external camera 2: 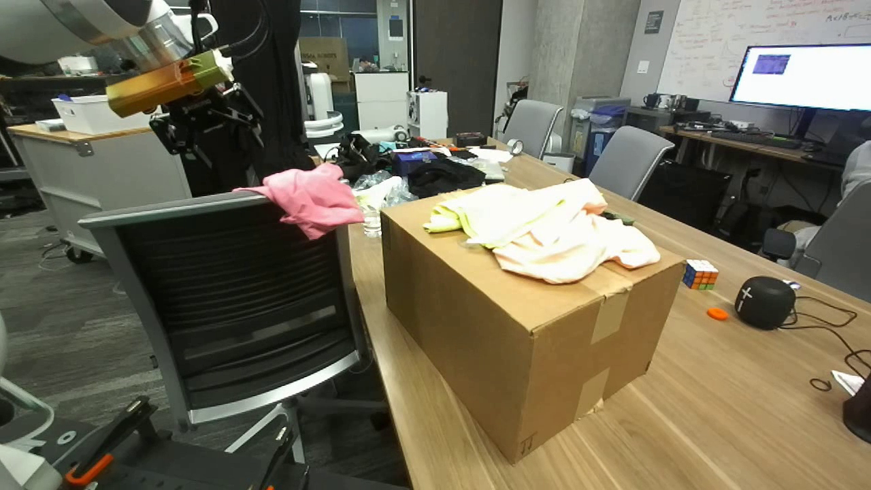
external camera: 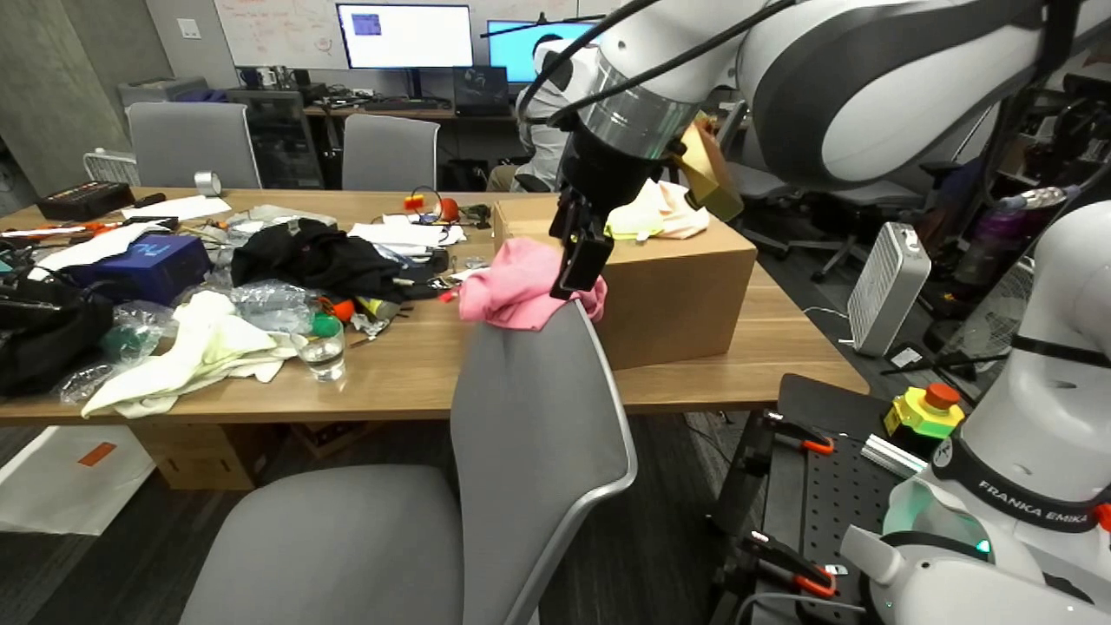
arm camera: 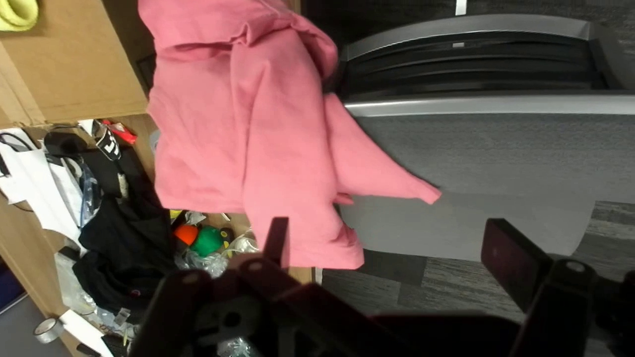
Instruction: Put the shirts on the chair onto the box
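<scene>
The gripper has its jaws apart, the pink shirt hides a corner of the chair, and the wrist view crops the box.

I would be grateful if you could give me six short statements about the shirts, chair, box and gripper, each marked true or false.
1. In the wrist view the gripper is open. True.
2. The pink shirt is draped over the top of the nearest chair. True.
3. The gripper is holding the pink shirt. False: it is holding nothing.
4. The pale clothing lies on the cardboard box. True.
5. The cardboard box stands on the floor. False: it stands on the table.
6. The pink shirt lies over the pale clothing. False: the two are apart.
</scene>
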Controlling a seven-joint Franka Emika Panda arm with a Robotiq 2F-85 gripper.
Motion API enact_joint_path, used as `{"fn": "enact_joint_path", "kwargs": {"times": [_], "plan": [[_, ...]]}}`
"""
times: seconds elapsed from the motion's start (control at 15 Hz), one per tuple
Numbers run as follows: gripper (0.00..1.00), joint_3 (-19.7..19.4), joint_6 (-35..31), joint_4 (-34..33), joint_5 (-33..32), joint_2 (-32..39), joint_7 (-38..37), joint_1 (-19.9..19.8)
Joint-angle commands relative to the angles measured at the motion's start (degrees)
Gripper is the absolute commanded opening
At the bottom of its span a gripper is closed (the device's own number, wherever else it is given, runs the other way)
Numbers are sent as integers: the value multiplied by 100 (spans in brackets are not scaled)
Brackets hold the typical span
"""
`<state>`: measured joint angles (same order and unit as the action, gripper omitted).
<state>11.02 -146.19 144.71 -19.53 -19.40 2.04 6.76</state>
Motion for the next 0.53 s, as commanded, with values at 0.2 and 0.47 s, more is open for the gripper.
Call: {"fn": "enact_joint_path", "kwargs": {"times": [0.2,0.47], "plan": [[100,336,-346,-25,-969,331,-816,-321],[100,386,-460,-166,-1790,655,-1409,-586]]}}
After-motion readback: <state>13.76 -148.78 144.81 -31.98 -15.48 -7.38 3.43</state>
